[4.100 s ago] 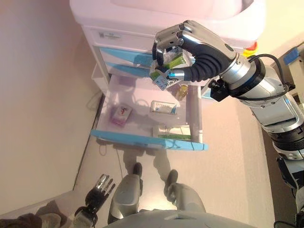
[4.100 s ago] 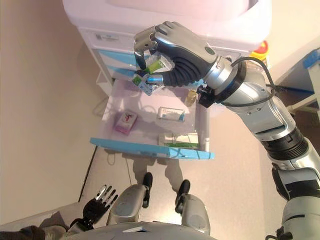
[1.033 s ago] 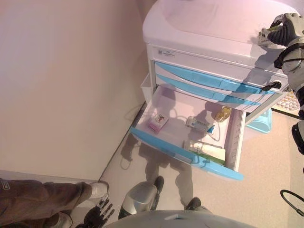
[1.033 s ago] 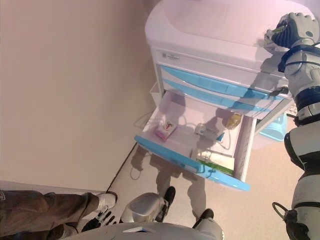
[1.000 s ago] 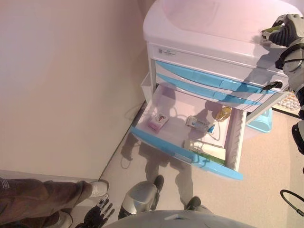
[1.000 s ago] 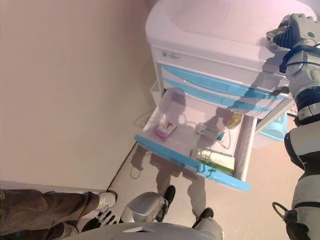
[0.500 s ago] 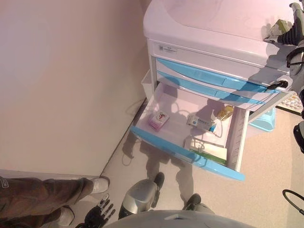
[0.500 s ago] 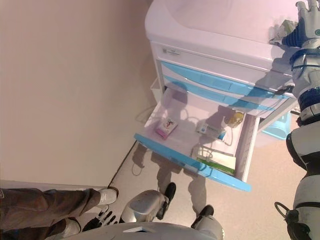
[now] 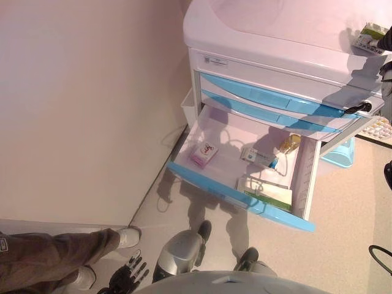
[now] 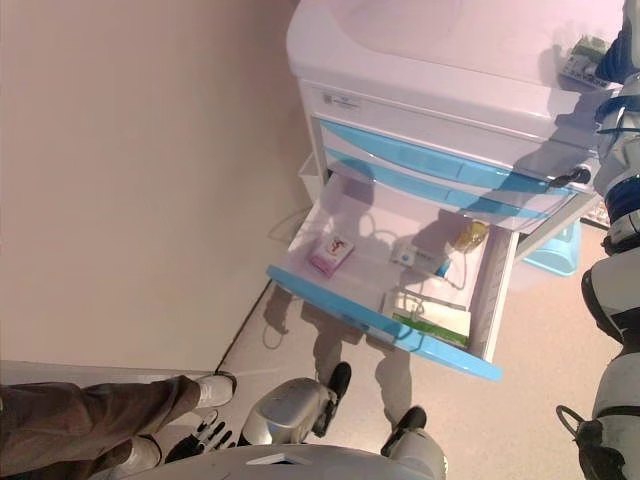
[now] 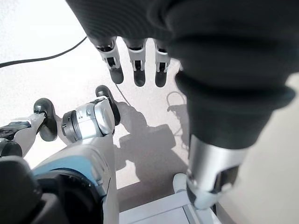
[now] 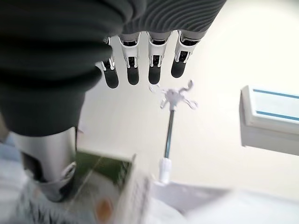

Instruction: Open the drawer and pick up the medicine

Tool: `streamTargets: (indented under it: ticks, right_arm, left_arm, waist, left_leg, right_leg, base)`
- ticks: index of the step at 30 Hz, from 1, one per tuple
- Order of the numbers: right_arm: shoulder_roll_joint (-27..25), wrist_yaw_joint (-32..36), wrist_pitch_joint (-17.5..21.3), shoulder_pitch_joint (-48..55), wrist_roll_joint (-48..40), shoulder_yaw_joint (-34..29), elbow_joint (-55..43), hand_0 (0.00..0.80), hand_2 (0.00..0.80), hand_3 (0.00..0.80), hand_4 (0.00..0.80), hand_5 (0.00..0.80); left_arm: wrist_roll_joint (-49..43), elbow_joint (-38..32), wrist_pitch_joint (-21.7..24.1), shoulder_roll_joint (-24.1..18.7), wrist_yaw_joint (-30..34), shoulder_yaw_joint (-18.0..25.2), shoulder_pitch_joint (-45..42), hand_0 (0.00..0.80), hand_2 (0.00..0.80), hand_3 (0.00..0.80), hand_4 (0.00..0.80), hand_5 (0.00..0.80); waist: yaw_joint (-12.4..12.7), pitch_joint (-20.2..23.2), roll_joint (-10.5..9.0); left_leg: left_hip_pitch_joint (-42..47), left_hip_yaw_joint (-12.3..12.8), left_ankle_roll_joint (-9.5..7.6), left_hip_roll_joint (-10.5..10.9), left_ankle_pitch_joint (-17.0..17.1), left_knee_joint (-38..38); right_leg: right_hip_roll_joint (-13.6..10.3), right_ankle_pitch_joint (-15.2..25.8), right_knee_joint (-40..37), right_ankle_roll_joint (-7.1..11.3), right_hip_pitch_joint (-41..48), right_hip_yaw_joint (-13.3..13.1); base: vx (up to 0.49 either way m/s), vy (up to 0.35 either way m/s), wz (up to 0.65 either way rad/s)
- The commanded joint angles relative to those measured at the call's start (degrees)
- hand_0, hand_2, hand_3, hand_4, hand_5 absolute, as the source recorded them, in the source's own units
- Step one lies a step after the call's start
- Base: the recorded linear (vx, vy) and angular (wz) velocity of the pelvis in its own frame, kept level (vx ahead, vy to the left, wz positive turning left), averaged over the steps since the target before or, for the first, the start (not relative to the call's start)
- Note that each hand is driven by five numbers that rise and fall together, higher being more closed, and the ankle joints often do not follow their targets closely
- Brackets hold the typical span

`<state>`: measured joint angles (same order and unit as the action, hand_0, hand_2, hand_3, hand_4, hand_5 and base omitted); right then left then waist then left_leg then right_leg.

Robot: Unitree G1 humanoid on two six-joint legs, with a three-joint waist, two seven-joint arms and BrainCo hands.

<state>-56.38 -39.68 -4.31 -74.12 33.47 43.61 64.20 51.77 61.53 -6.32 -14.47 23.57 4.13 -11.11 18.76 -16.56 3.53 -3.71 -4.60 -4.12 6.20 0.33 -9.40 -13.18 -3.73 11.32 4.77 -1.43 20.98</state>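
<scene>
On top of the white cabinet (image 9: 269, 27), at its right edge, the green and white medicine box (image 9: 369, 37) is now lying flat, with the right robot hand (image 10: 622, 50) just beside it. In its own wrist view the right robot hand (image 12: 140, 65) is showing straight, spread fingers with nothing between them, and the box (image 12: 110, 186) is sitting below the thumb, apart from the fingers. Half a second ago that hand was reaching over the box; a second ago it was curled round it, and four seconds ago it was holding it above the drawer.

The lower drawer (image 9: 242, 199) is standing pulled out as before, and it is still holding a pink box (image 9: 203, 154), a white and blue box (image 9: 257, 156), a small amber bottle (image 9: 290, 143) and a long white and green box (image 9: 269, 195).

The left robot hand (image 9: 125, 278) is hanging low near the floor, fingers loose and empty, unchanged. A person's leg (image 9: 55, 257) and white shoe (image 9: 125, 236) are showing at lower left.
</scene>
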Motion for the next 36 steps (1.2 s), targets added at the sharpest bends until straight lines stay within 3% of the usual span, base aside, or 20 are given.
streamTargets:
  ticks: [1,9,18,20,22,27,29,33,36]
  right_arm:
    - [-3.92,-3.65,3.29,-8.08,-3.46,5.69,-7.39,0.0,0.0,0.0,0.0,0.0]
    - [-3.58,-0.93,10.63,-5.54,-5.32,0.06,-27.05,0.0,0.0,0.0,0.0,0.0]
    - [0.61,14.55,11.38,7.7,-5.64,-13.32,-53.14,0.0,0.0,0.0,0.0,0.0]
    - [1.25,20.41,11.48,11.23,-9.92,-15.92,-56.88,0.0,0.0,0.0,0.0,0.0]
    - [1.69,29.0,9.79,16.52,-15.95,-18.88,-62.86,0.0,0.0,0.0,0.0,0.0]
    - [2.9,41.04,4.85,26.67,-28.63,-23.88,-70.41,0.0,0.0,0.0,0.0,0.0]
    - [3.31,44.0,4.6,29.6,-34.66,-25.14,-71.7,0.0,0.0,0.0,0.0,0.0]
    - [5.17,57.66,7.87,35.09,-48.26,-27.17,-77.38,0.0,0.0,0.0,0.0,0.0]
    - [4.21,61.34,7.87,37.95,-53.51,-26.89,-79.79,0.0,0.0,0.0,0.0,0.0]
  left_arm:
    - [-2.02,-0.88,1.38,-3.95,1.82,-2.24,-4.3,0.0,0.0,0.0,0.0,0.0]
    - [-5.22,-0.61,4.96,-4.41,4.19,-2.57,-3.06,0.0,0.0,0.0,0.0,0.0]
    - [-8.94,-1.77,10.83,-3.64,6.69,-2.04,-1.48,0.0,0.0,0.0,0.0,0.0]
    - [-10.88,-3.21,11.97,-3.65,6.46,-2.27,-1.4,0.0,0.0,0.0,0.0,0.0]
    - [-13.51,-5.86,12.49,-3.75,4.86,-3.15,-0.62,0.0,0.0,0.0,0.0,0.0]
    - [-20.98,-9.21,12.0,-5.41,-0.18,-6.57,1.63,0.0,0.0,0.0,0.0,0.0]
    - [-23.01,-10.1,12.32,-6.2,-1.38,-8.53,2.59,0.0,0.0,0.0,0.0,0.0]
    - [-26.72,-11.81,12.26,-7.62,-3.91,-12.15,5.7,0.0,0.0,0.0,0.0,0.0]
    - [-27.32,-14.31,11.01,-8.58,-4.59,-14.18,7.37,0.0,0.0,0.0,0.0,0.0]
  waist:
    - [0.8,2.23,-1.39]
    - [-2.52,4.35,-1.95]
    - [-6.36,5.43,-2.82]
    - [-7.14,5.63,-2.9]
    - [-8.86,5.84,-2.85]
    - [-12.44,6.01,-2.75]
    - [-13.73,5.88,-2.67]
    - [-16.45,5.92,-2.44]
    - [-17.69,5.96,-2.31]
  left_leg:
    - [-0.1,-1.15,1.04,1.61,-6.32,0.98]
    - [1.12,0.7,1.22,0.65,-6.49,1.74]
    - [2.7,4.07,1.57,-1.08,-6.48,3.18]
    - [2.99,4.92,1.69,-1.47,-6.53,3.45]
    - [3.41,6.43,1.9,-2.19,-6.54,3.91]
    - [4.22,9.37,2.23,-3.61,-6.5,4.62]
    - [4.53,10.4,2.3,-4.06,-6.52,4.87]
    - [4.82,12.43,2.75,-4.73,-6.5,5.16]
    - [5.09,13.49,2.92,-5.02,-6.48,5.22]
  right_leg:
    - [-2.28,-2.44,4.81,1.31,2.27,-0.4]
    - [-1.28,-2.11,3.88,1.73,2.22,-2.32]
    - [0.03,-1.92,3.29,2.3,1.47,-4.73]
    - [0.28,-1.92,3.08,2.4,1.22,-5.14]
    - [0.61,-1.76,2.76,2.62,0.84,-6.0]
    - [1.35,-1.56,2.36,2.98,0.12,-7.92]
    - [1.65,-1.62,2.18,2.97,-0.13,-8.53]
    - [2.04,-1.86,1.22,2.9,-0.49,-9.42]
    - [2.03,-1.61,0.89,3.0,-0.61,-9.76]
  base:
    - [-0.006,-0.052,-0.06]
    - [-0.016,-0.057,-0.14]
    - [-0.052,-0.064,-0.21]
    - [-0.079,-0.052,-0.27]
    - [-0.085,-0.057,-0.28]
    - [-0.072,-0.054,-0.43]
    - [-0.088,-0.039,-0.36]
    - [-0.084,-0.031,-0.34]
    - [-0.067,-0.033,-0.29]
